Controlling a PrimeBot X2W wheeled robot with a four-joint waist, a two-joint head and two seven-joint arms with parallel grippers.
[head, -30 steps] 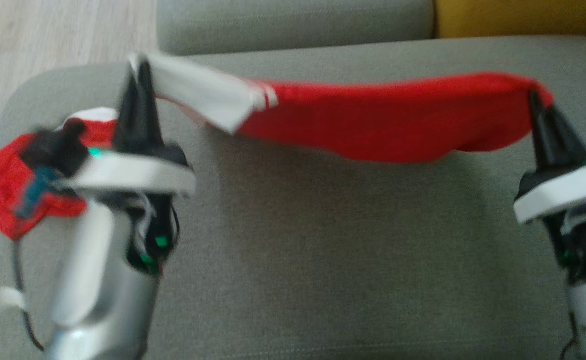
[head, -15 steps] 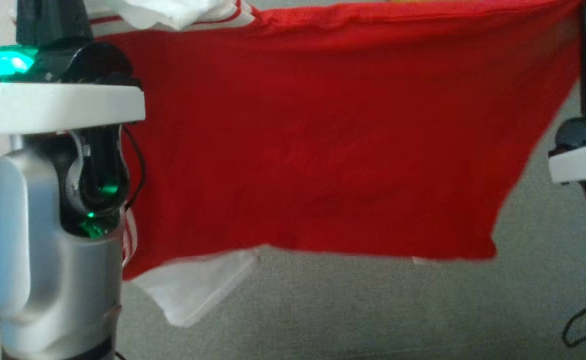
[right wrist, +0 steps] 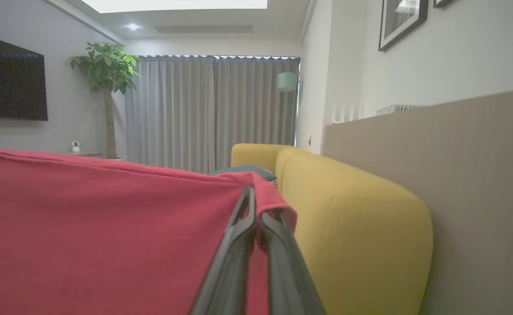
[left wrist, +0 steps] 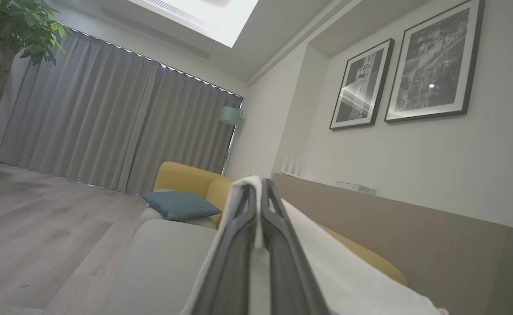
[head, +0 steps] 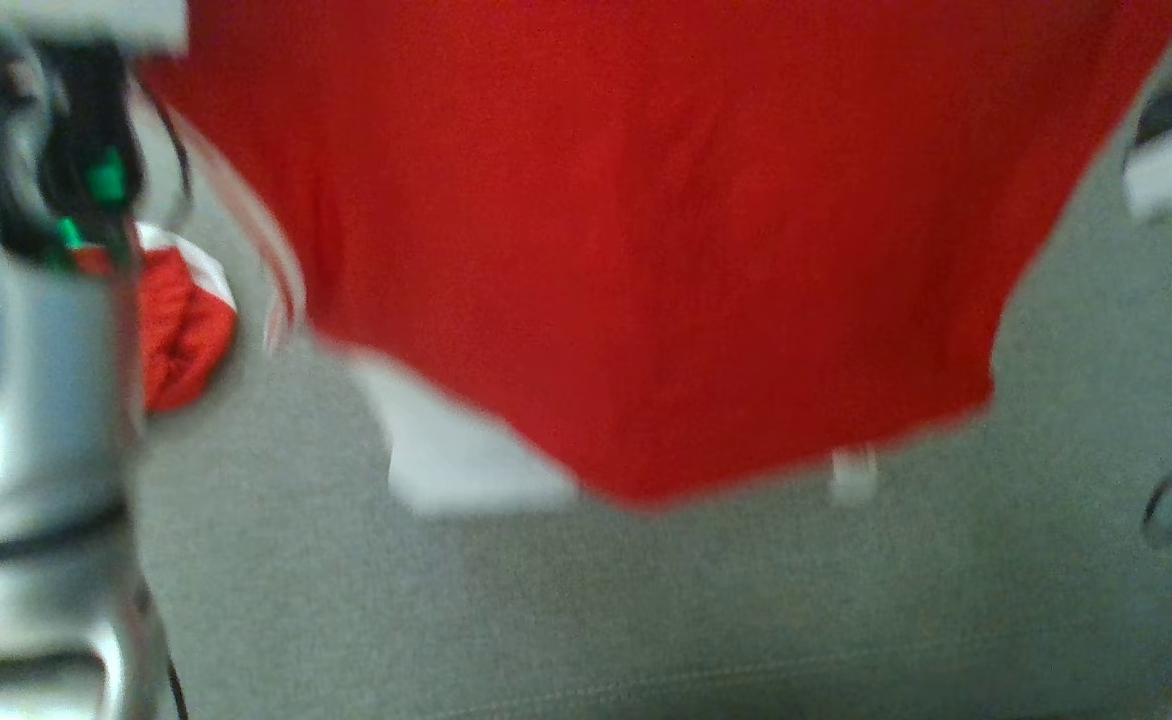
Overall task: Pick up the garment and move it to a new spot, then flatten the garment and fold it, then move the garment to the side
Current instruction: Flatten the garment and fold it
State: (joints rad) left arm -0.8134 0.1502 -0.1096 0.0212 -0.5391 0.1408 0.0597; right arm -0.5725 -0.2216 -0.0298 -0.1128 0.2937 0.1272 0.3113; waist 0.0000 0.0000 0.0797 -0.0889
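Held garment (head: 646, 250) high by two upper corners, spread wide between grippers, well clear of cushion (head: 586, 620). Probably to let hang flat and shed creases before laying on new spot.

Left gripper (left wrist: 258, 186): closed tight, pinched on white part of fabric. Right gripper (right wrist: 256, 197): closed tight, pinched on red edge, draped over tips.

Lower hem hung free above cushion, white sleeve dangled at lower left.

Judged as carrying step; flattening, folding not yet done.

Noted red bundle (head: 186, 330) lying on cushion at left, apart from garment.

Two pincers (left wrist: 258, 183) (right wrist: 253, 192), one hanging garment (head: 646, 220), two pictures (left wrist: 361, 85) (left wrist: 433, 65)
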